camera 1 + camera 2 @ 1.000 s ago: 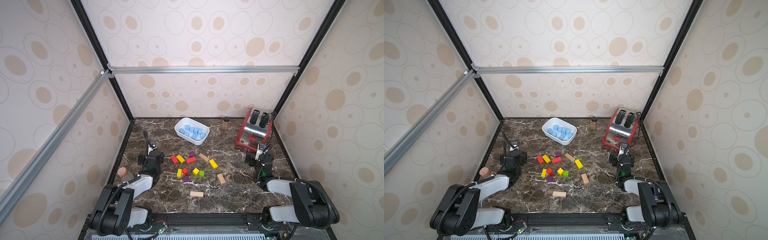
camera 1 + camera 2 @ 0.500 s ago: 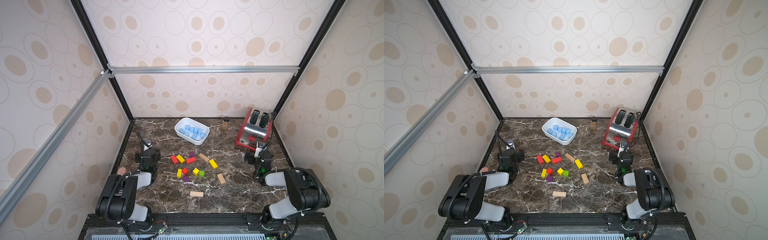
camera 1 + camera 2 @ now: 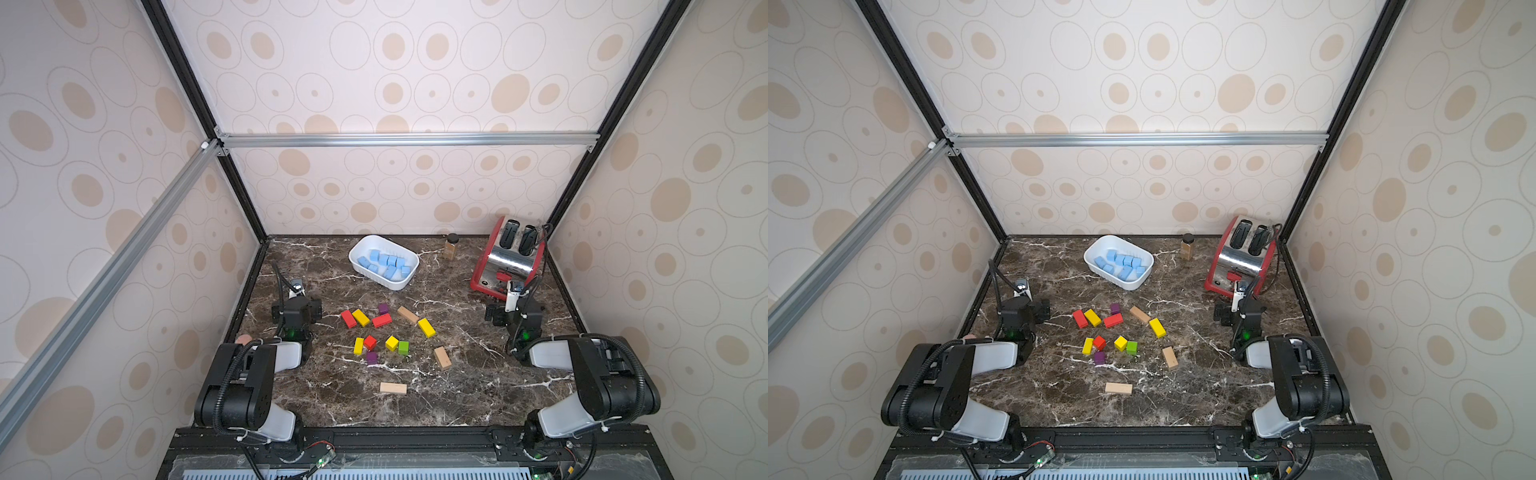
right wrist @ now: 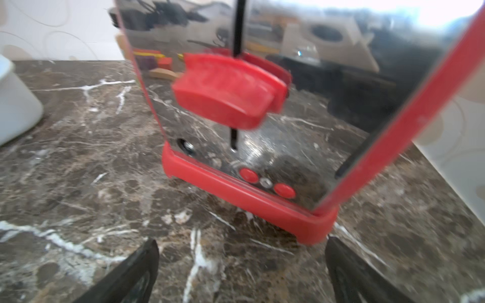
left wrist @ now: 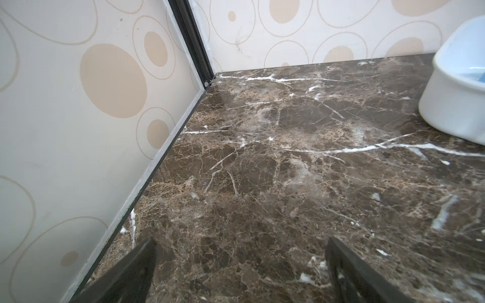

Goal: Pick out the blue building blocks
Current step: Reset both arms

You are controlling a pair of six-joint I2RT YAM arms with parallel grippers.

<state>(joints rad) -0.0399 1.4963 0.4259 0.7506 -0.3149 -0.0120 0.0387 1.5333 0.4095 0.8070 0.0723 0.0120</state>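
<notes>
The surface [image 3: 332, 399] is polished dark-brown marble laced with white veins. On it stands a smooth white tub [image 3: 398, 284], oblong with rounded corners, and inside it lie the blue blocks [image 3: 387, 262]. They are matte, pale sky-blue and sharp-edged, mostly cubes with a longer brick or two, heaped loosely against one another. On my side of the tub, well apart from it, loose blocks [image 3: 381, 320] are scattered, painted red, yellow, green and purple, along with a few plain tan wooden bricks. To the tub's right stands a small jar [image 3: 451, 246] with a dark lid, and beyond that a toaster [image 3: 509, 259] of mirror-bright steel with red plastic trim and a red lever. My left pincer [image 5: 240, 244] hangs low over bare marble to the tub's left and nearer me, its jaws spread wide with nothing between them. My right pincer [image 4: 241, 242], well to the tub's right, faces the toaster's lever end, equally wide and empty.
</notes>
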